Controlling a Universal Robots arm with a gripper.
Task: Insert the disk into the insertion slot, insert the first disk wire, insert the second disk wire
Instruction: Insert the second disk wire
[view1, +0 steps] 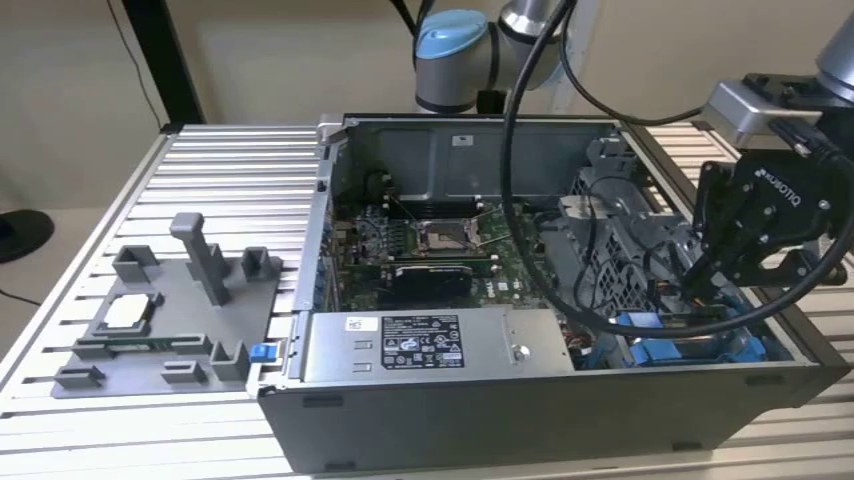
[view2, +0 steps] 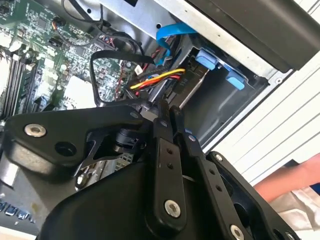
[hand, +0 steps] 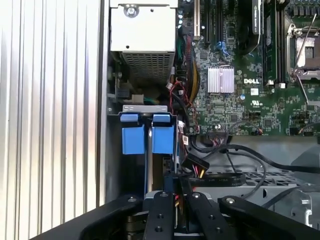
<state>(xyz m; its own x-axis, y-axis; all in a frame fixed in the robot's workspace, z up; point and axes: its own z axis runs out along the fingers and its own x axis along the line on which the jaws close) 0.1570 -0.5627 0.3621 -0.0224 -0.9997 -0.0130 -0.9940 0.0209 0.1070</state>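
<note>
One open computer case (view1: 534, 400) sits on a ribbed metal table (view1: 214, 170) in the exterior view, with a grey fixture block (view1: 174, 320) on the table off to the exterior view's left. The grey labelled power-supply box (view1: 427, 345) runs along the near edge of the case, and the motherboard (view1: 427, 240) lies behind it. The gripper (view1: 697, 288) is down inside the case at the exterior view's right, right over the blue-framed disk (view1: 694, 345), which sits low in the near right corner of the case. Thick black cables (view1: 534, 200) hang off the arm and loop across the case.

Second wrist view: the fingers (view2: 162, 130) come together to a narrow tip, closed or very nearly, just beside a bundle of yellow, red and black wires (view2: 157, 77). Can't tell if they're actually pinching anything. Blue carrier tabs (view2: 220, 67) sit in the bay by the case wall, with a blue flat cable (view2: 167, 32) above them. A person's arm (view2: 285, 182) shows outside the case.

First wrist view: the disk's blue carrier (hand: 147, 137) is seated in its slot between the case wall and the motherboard (hand: 250, 90). The gripper (hand: 176, 192) is right at a black connector with coloured wires (hand: 196, 167) next to the disk.
</note>
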